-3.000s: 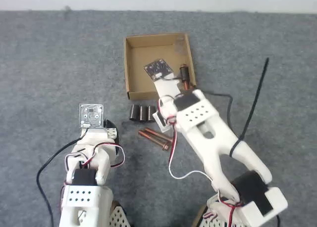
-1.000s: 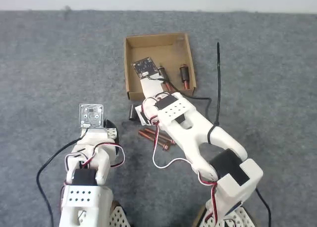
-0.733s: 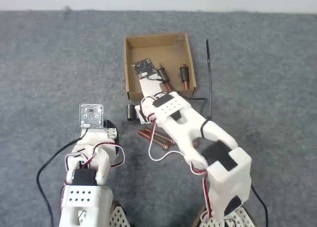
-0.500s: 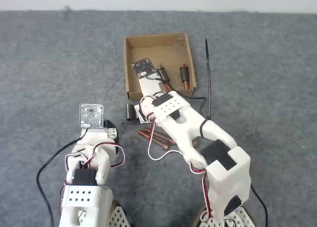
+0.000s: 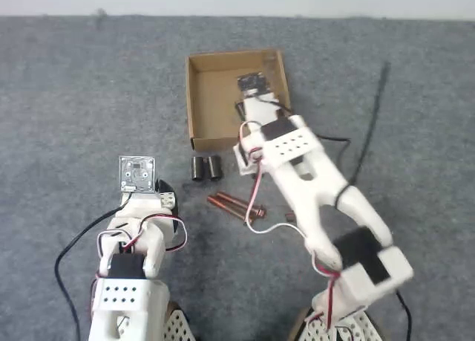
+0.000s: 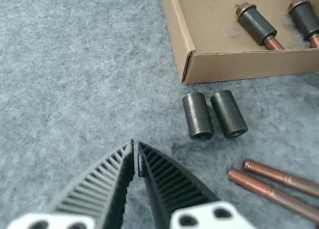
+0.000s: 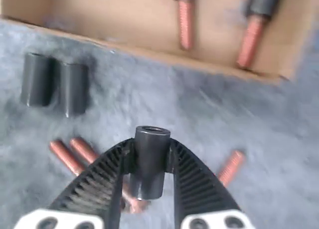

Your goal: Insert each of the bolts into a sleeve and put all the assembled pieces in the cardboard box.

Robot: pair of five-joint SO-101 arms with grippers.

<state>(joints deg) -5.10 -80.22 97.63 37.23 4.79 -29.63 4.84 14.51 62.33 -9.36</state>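
The right arm [image 5: 304,170] stretches from its base at the near right edge diagonally toward the near right corner of the cardboard box [image 5: 194,96]. Its wrist camera board [image 5: 252,82] hangs over the box's interior. The right claw [image 7: 151,150] pinches a dark sleeve [image 7: 150,159] between its ribbed fingers [image 7: 107,181], with the sleeve's open end turned toward the wrist camera. It hovers above the gray felt surface [image 5: 89,81], between the box's near wall and the loose bolts.

The left arm [image 5: 137,241] sits folded back at the near left. The left claw [image 6: 135,151] is pressed together, tips touching, above bare felt a little short of the parts.

Two loose sleeves [image 6: 214,114] lie side by side, touching, just outside the box's near wall. Two copper bolts [image 6: 279,184] lie together near them. The right wrist view shows a third bolt [image 7: 230,168] apart on the claw's other side. Two assembled pieces [image 6: 256,25] rest inside the box, their threaded ends pointing toward its near wall.
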